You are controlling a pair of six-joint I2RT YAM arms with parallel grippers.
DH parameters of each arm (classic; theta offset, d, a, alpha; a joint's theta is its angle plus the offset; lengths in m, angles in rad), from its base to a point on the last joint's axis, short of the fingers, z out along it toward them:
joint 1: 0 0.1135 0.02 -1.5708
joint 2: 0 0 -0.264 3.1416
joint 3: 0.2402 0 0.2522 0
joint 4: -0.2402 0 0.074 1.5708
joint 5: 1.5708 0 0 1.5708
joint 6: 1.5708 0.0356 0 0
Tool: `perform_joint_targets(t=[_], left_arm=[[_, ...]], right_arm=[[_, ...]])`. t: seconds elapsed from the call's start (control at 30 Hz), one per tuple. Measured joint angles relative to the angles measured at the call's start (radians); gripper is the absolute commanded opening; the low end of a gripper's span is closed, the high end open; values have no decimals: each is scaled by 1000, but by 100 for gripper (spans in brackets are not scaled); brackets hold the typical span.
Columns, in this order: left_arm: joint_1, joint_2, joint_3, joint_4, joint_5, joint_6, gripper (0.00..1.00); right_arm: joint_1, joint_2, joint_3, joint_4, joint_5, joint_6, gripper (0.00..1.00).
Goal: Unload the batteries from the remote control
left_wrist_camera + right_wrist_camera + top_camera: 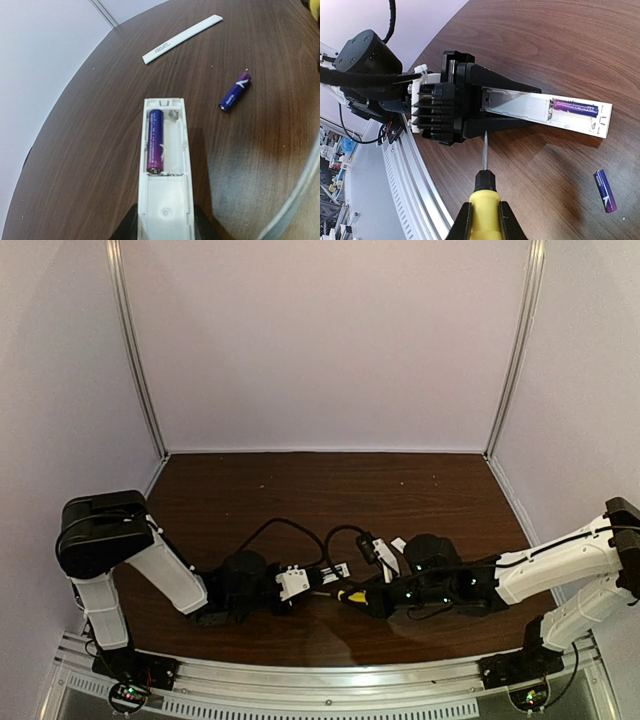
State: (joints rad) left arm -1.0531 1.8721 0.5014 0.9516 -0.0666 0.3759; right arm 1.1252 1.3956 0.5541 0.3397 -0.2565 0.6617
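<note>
Light comes soft from overhead. My top view is dim and grainy; both wrist views are brighter and bow at the edges. The remote control [165, 200] throws a soft shadow rightward, glare sheens the table [260, 165] beside it, and a grey curved shape [297, 197] by my left lens blurs.

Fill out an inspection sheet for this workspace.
Surface: dark wood table.
Job's things: remote, cover off, one battery in its bay; second battery loose on the table beside it.
Clutter: white cover strip lying farther out.
Grippers: left gripper shut on the remote; right gripper shut on the screwdriver, tip near the left gripper.
Cables: black cables loop over the wrists.
Surroundings: pale walls, metal posts, metal rail along the table's front edge; cluttered shelving beyond.
</note>
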Motion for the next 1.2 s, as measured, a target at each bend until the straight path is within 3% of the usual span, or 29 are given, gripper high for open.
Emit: perform_joint_targets(t=[0.7,1.2], left_arm=[[0,0,0,20,0,0,0],[0,0,0,27,-1,0,0]], right_arm=[[0,-18,18,-76,58,-10,0],[0,-134,80,-256,198,-50,0]])
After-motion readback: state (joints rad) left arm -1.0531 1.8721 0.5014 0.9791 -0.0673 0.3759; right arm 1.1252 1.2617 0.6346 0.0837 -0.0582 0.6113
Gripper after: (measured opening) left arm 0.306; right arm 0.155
